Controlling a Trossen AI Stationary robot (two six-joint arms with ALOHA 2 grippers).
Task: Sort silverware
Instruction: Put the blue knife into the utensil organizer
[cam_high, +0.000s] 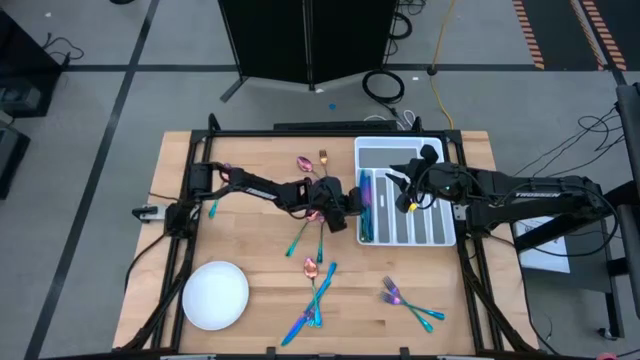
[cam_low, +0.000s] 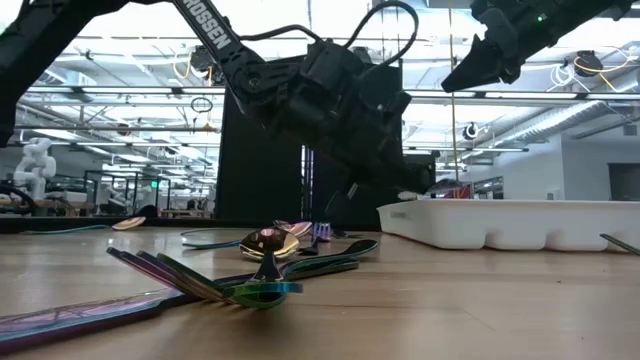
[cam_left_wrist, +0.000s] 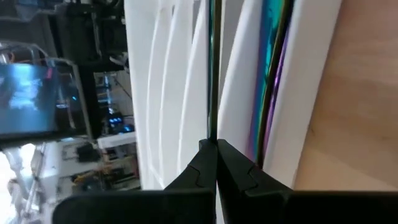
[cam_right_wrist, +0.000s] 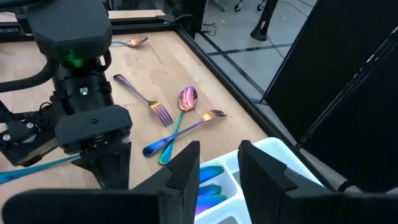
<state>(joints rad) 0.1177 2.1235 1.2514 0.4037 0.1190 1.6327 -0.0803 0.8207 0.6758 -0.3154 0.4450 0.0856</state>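
Observation:
My left gripper (cam_high: 352, 206) hangs at the left edge of the white divided tray (cam_high: 440, 232), shut on a slim piece of silverware (cam_left_wrist: 211, 68) that I see edge-on. Iridescent silverware (cam_left_wrist: 271, 74) lies in the tray's leftmost compartment (cam_high: 367, 212). My right gripper (cam_right_wrist: 217, 168) hovers open above the tray with nothing between its fingers. More forks and spoons lie flat on the wooden table: a pair at the far side (cam_high: 312, 160), a group in the middle (cam_high: 318, 272) and two forks at the near right (cam_high: 408, 302). My left gripper pinches one end of the slim piece (cam_left_wrist: 211, 134) between its two fingertips. The piece runs straight on from the fingers, over the tray's dividers. The fingers slant down toward the tray from the table's left. Whether the far end rests on the tray, I cannot tell.
A round white plate (cam_high: 215, 295) sits at the near left. One teal piece (cam_high: 212, 208) lies beside the left arm's base. A black frame runs round the table's edges. Silverware lies between the plate and the near-right forks.

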